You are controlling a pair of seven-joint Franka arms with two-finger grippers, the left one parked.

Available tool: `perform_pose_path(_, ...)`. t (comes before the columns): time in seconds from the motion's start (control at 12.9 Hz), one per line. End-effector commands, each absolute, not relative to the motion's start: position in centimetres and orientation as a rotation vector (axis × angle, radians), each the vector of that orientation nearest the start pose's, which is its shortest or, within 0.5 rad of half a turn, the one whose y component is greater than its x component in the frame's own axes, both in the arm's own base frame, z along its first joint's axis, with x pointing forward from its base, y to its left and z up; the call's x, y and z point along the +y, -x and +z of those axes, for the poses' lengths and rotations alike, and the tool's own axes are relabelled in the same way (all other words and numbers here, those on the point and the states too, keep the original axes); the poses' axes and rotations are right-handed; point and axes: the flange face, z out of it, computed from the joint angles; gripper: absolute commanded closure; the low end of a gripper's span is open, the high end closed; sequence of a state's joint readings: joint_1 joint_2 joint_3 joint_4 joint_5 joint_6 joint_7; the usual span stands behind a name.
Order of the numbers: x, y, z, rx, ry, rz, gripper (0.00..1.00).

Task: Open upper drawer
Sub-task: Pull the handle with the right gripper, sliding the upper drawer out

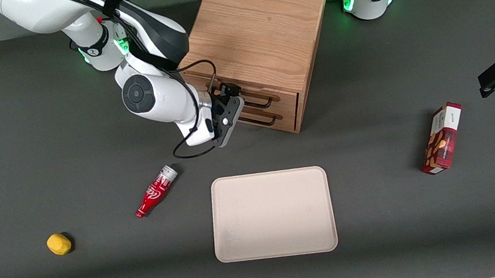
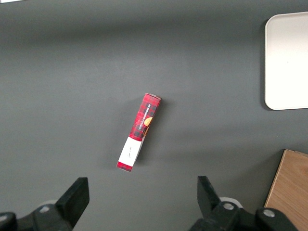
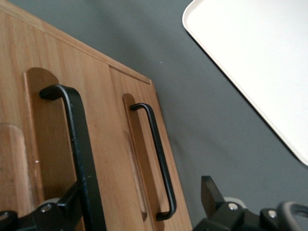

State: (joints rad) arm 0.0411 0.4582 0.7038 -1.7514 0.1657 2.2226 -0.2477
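The wooden cabinet (image 1: pixel 259 26) stands at the back middle of the table. Its upper drawer (image 1: pixel 289 100) looks shut, flush with the bottom drawer (image 1: pixel 285 120) under it. My right gripper (image 1: pixel 230 99) is open, right at the drawer fronts, level with the upper drawer's black wire handle (image 1: pixel 259 103). In the right wrist view the gripper (image 3: pixel 139 187) is spread wide; the upper handle (image 3: pixel 79 154) runs close beside one finger (image 3: pixel 72 202), inside the gap. The bottom drawer's handle (image 3: pixel 159 163) shows farther off, nearer the table. Nothing is gripped.
A beige tray (image 1: pixel 271 214) lies nearer the front camera than the cabinet and shows in the right wrist view (image 3: pixel 260 62). A red bottle (image 1: pixel 155 191) and a yellow lump (image 1: pixel 59 244) lie toward the working arm's end. A red box (image 1: pixel 442 138) lies toward the parked arm's end.
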Motion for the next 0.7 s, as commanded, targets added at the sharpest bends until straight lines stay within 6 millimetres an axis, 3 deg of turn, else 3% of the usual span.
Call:
perform_pose_path(0.0, 40.2, -53.8, 36.7, -1.110, 2.517, -0.075, 0.00)
perform_pose_path(0.31, 38.3, -57.2, 37.5, -1.113, 2.551, -0.163, 0.00)
perform_pose_path(0.62, 34.4, -61.2, 39.1, -1.085, 2.583, -0.252, 0.00)
